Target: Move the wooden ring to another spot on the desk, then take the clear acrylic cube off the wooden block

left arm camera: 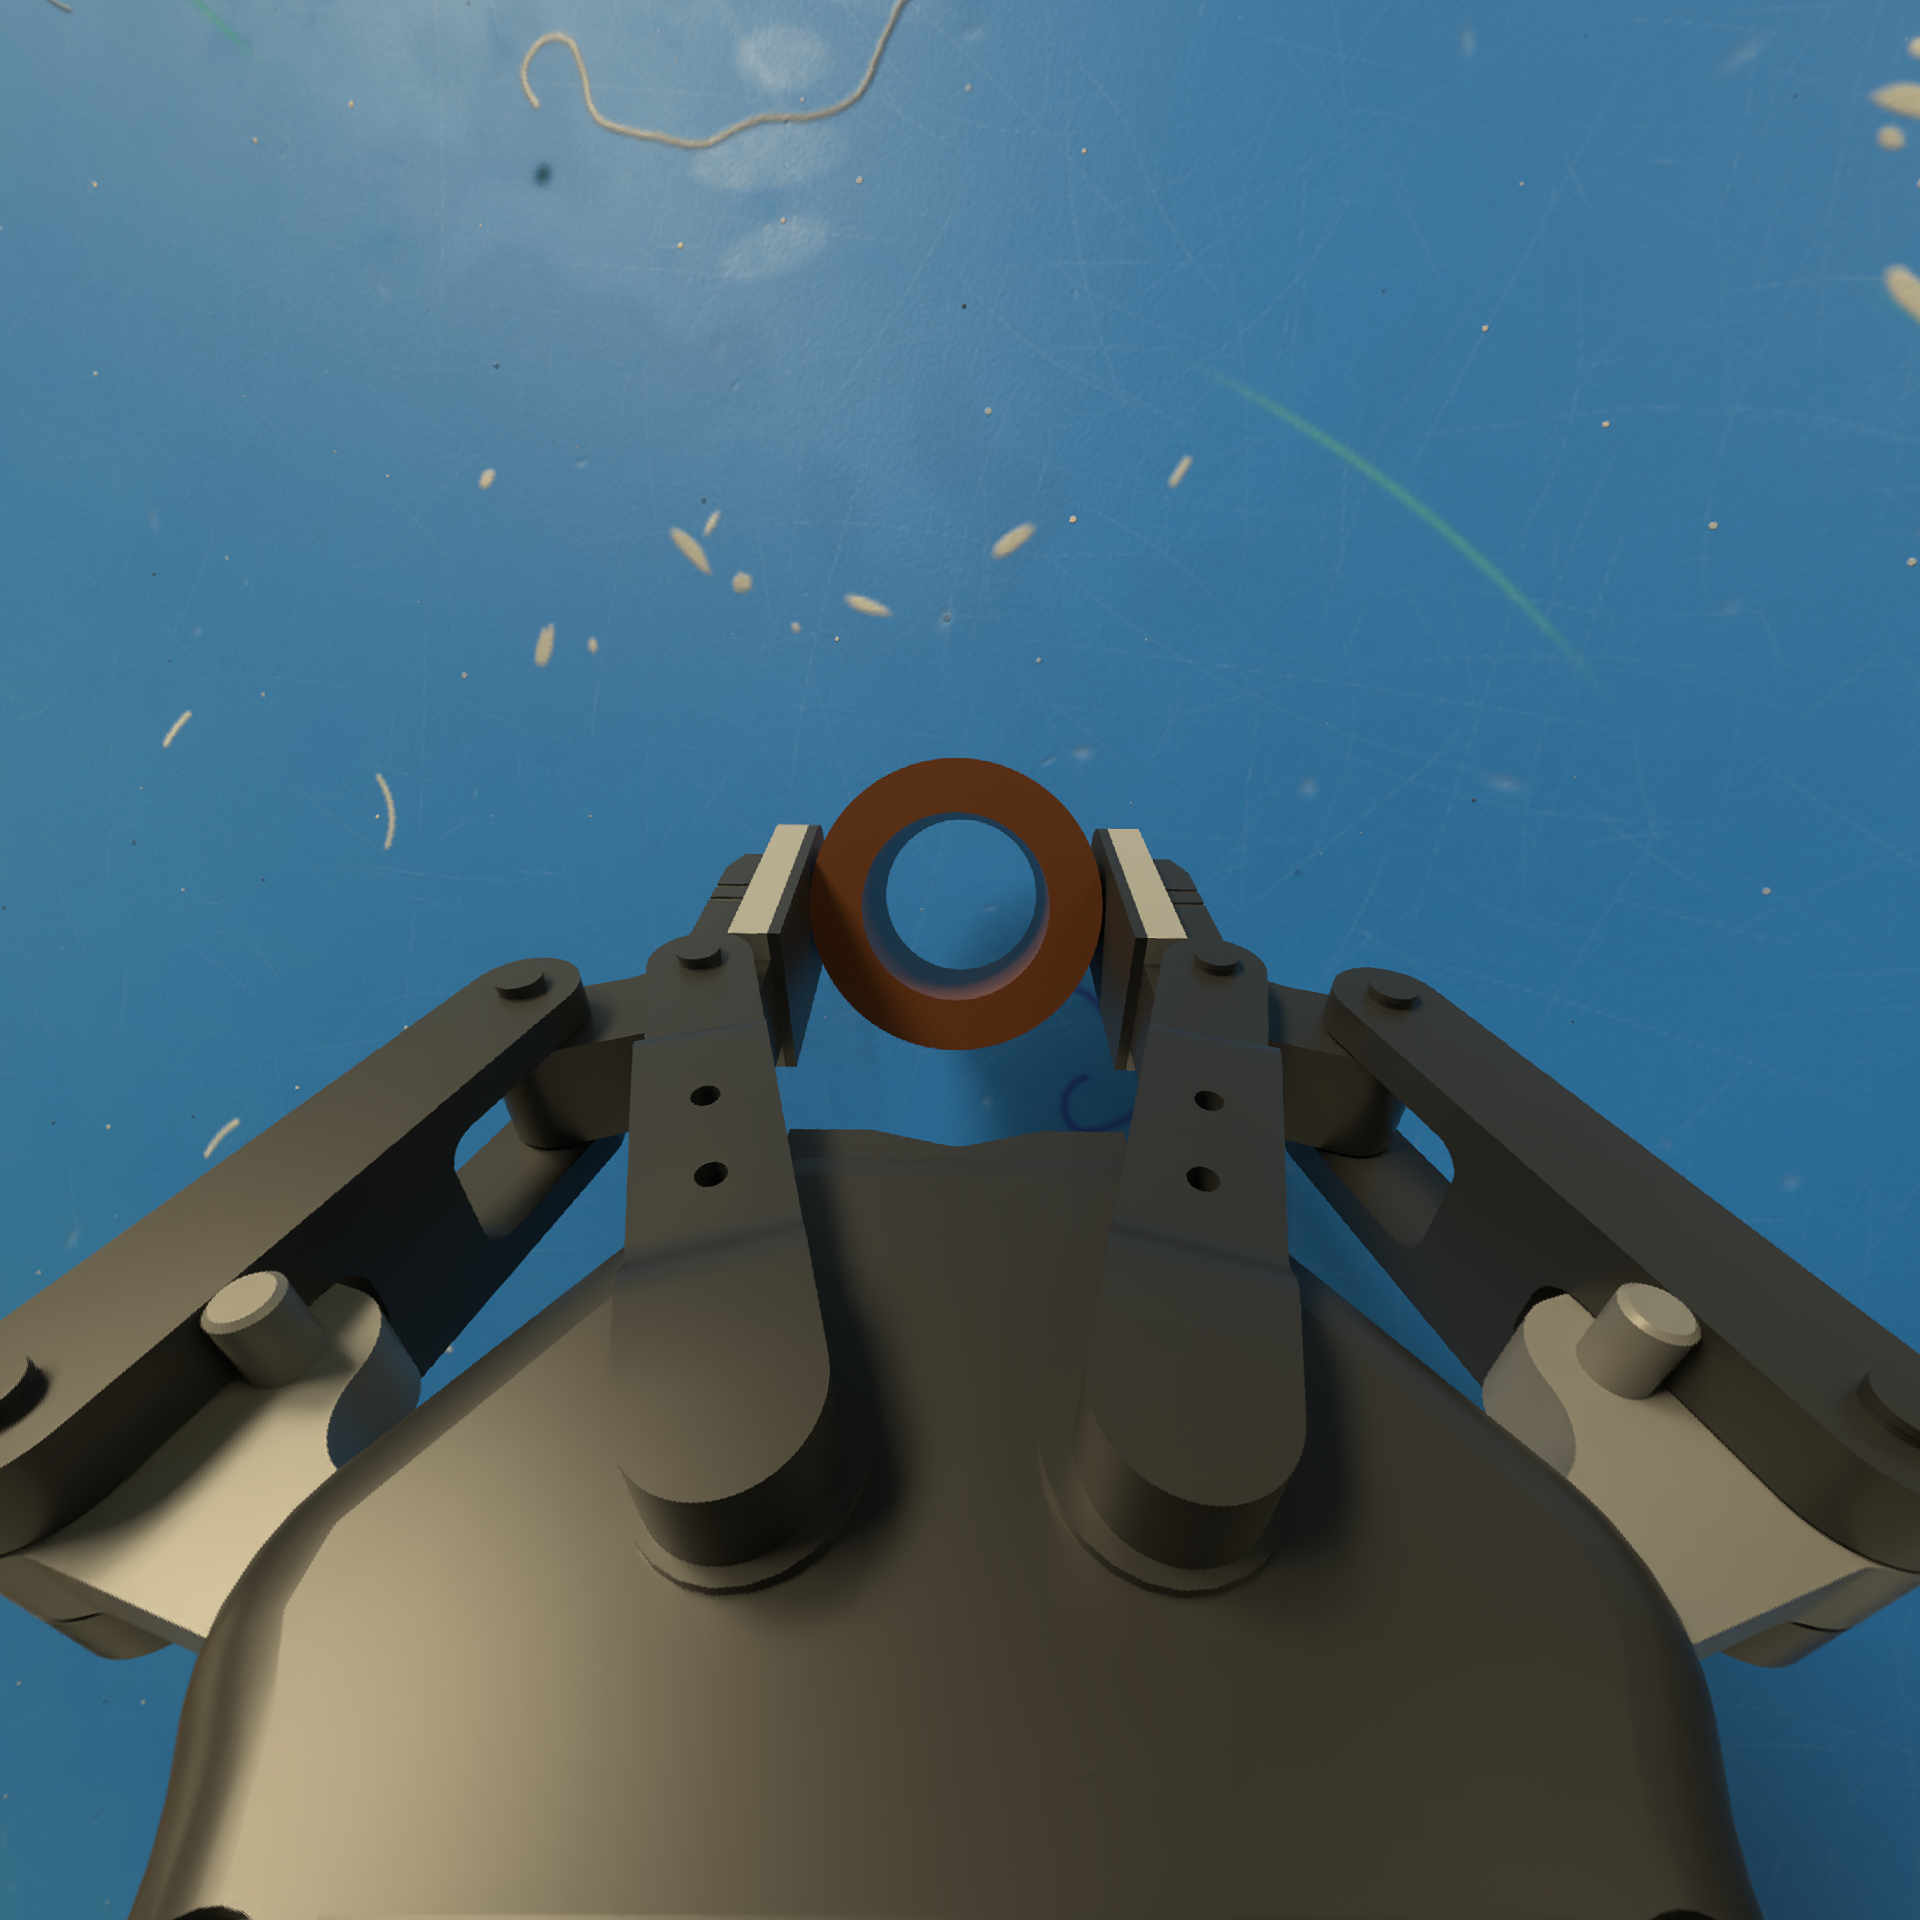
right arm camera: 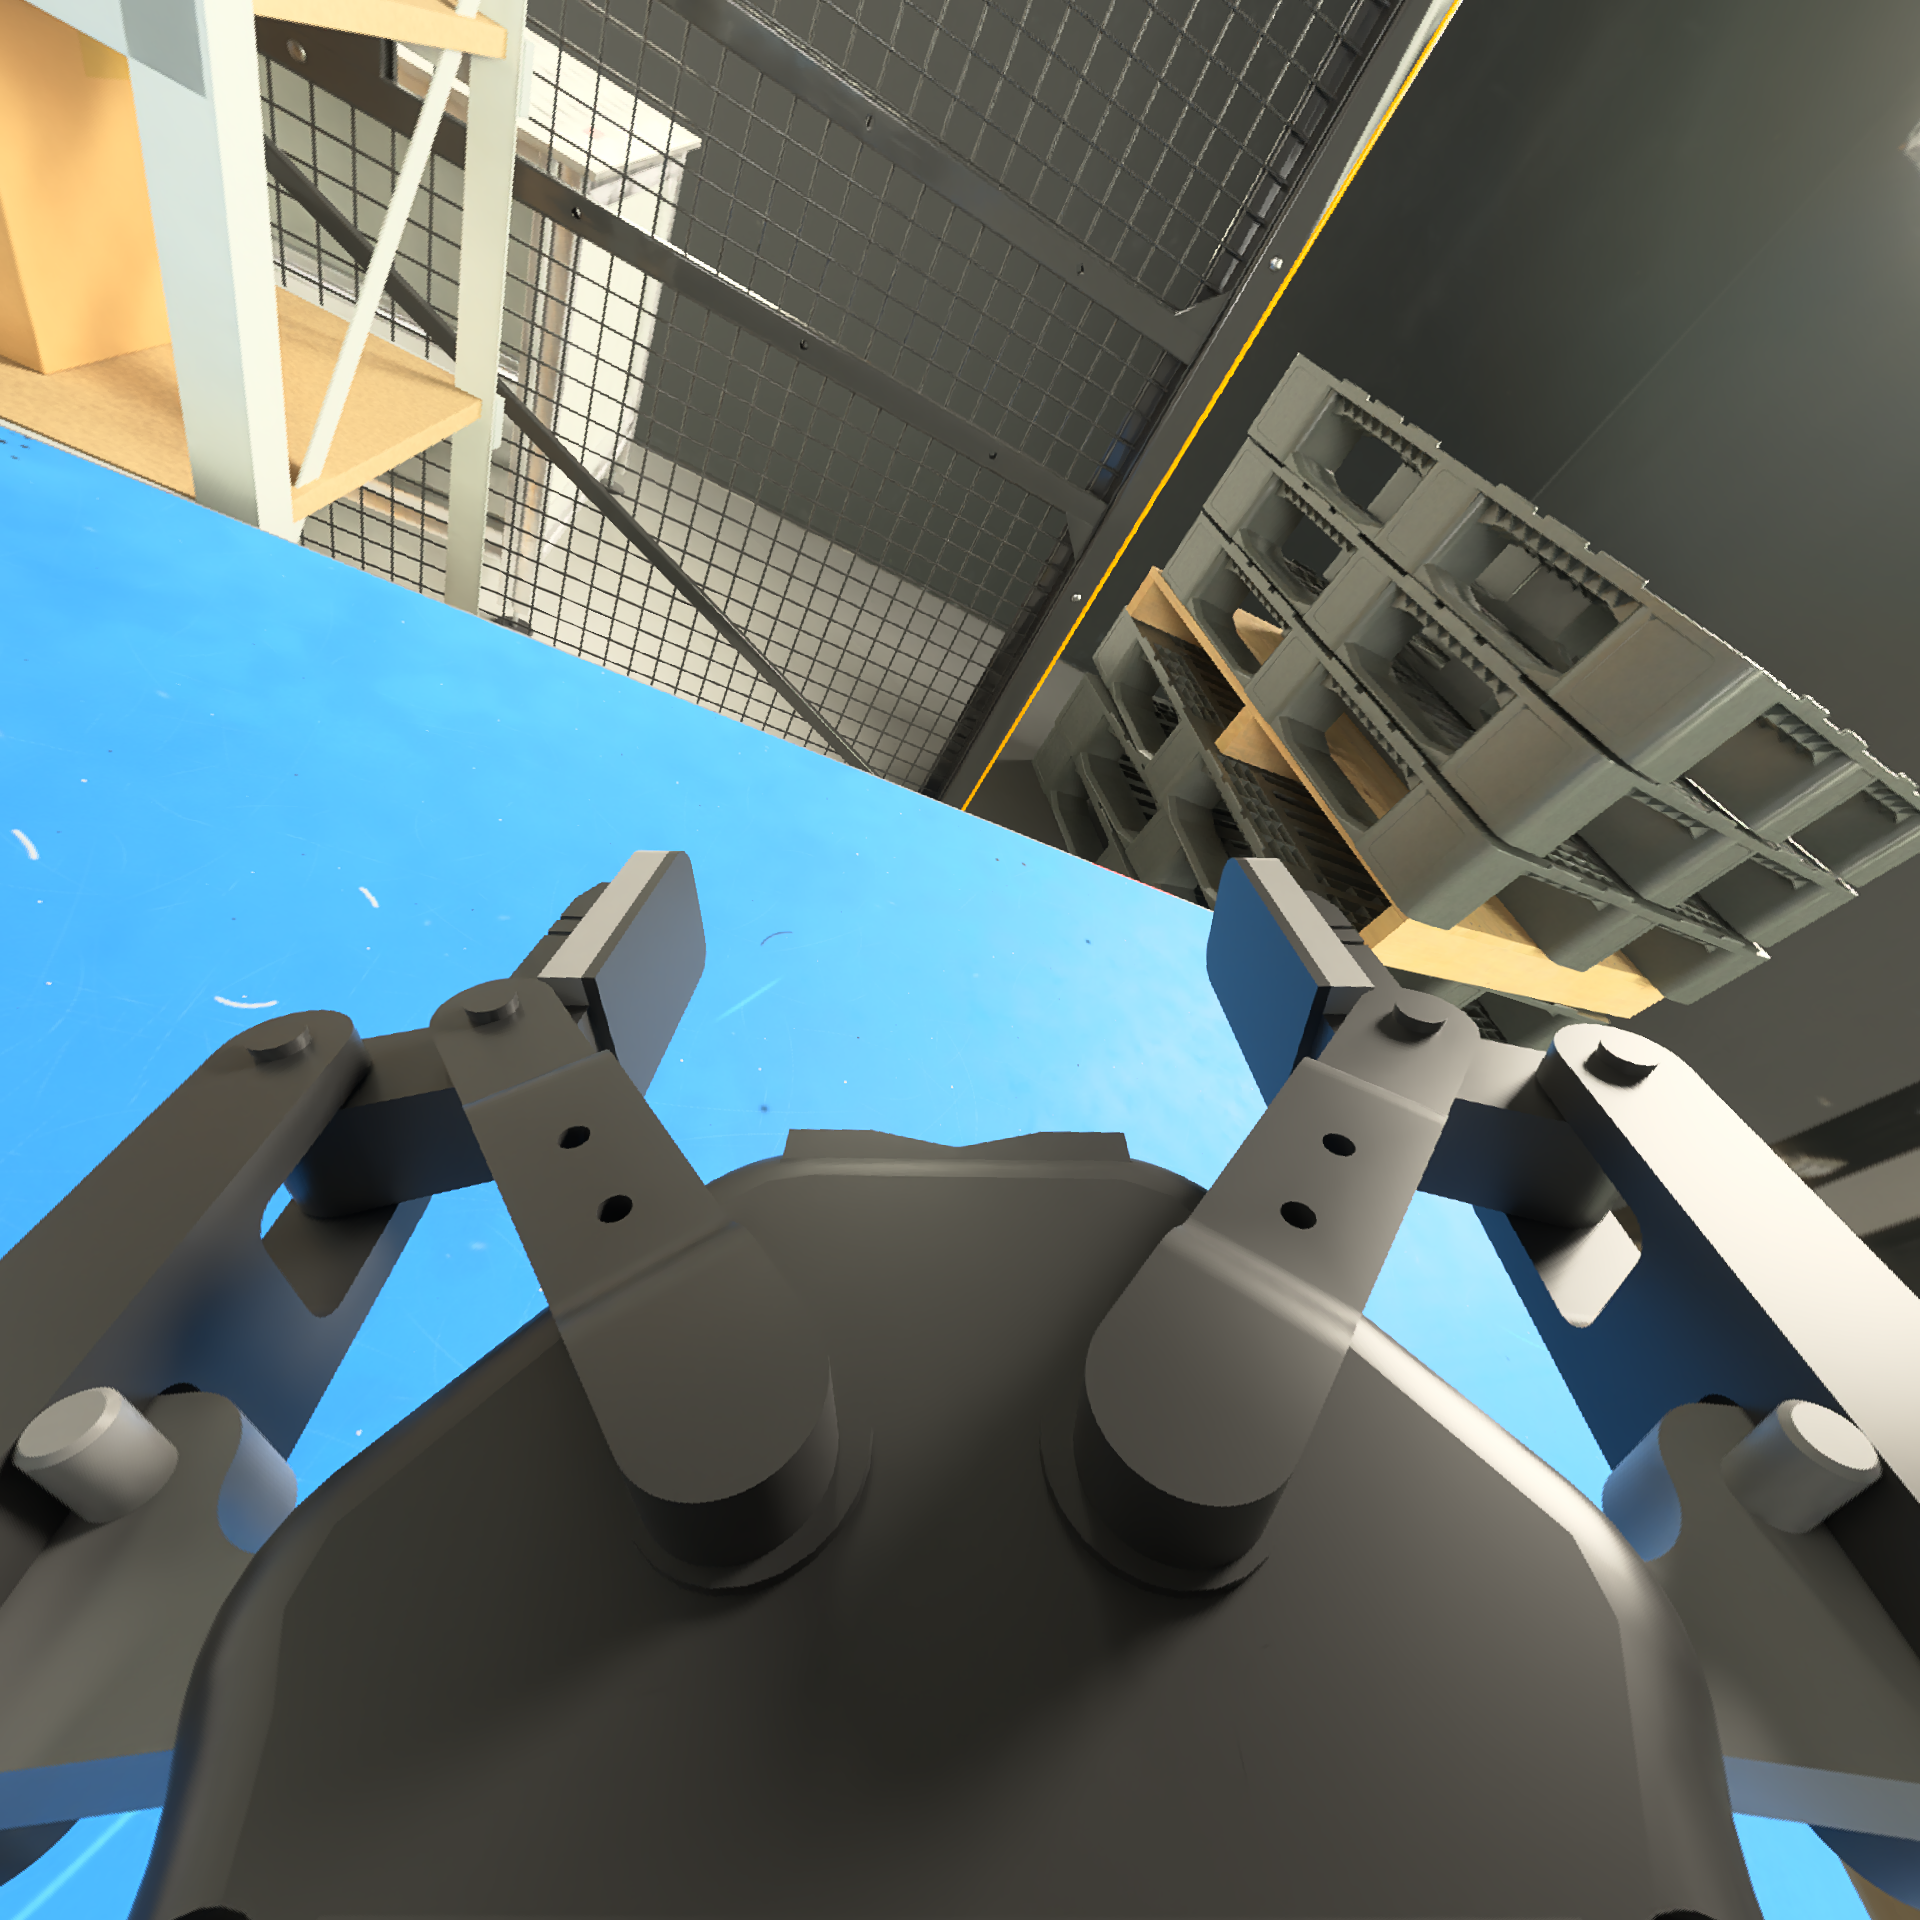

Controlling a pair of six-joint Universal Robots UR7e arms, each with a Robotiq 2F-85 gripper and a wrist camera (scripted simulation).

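In the left wrist view, the brown wooden ring (left arm camera: 956, 1023) sits between the two fingers of my left gripper (left arm camera: 956, 842). Both pads (left arm camera: 774, 894) touch its sides, so the gripper is shut on it. The blue desk (left arm camera: 935, 416) shows through the ring's hole. I cannot tell whether the ring rests on the desk or hangs just above it. In the right wrist view, my right gripper (right arm camera: 956, 883) is open and empty, tilted over the blue desk (right arm camera: 312, 779) near its far edge. The clear acrylic cube and the wooden block are in neither view.
Pale crumbs (left arm camera: 691, 549) and a thin thread (left arm camera: 707, 130) lie on the scratched desk. Beyond the desk edge in the right wrist view stand a wire mesh fence (right arm camera: 883, 364), a wooden shelf rack (right arm camera: 343, 395) and stacked grey pallets (right arm camera: 1507, 707).
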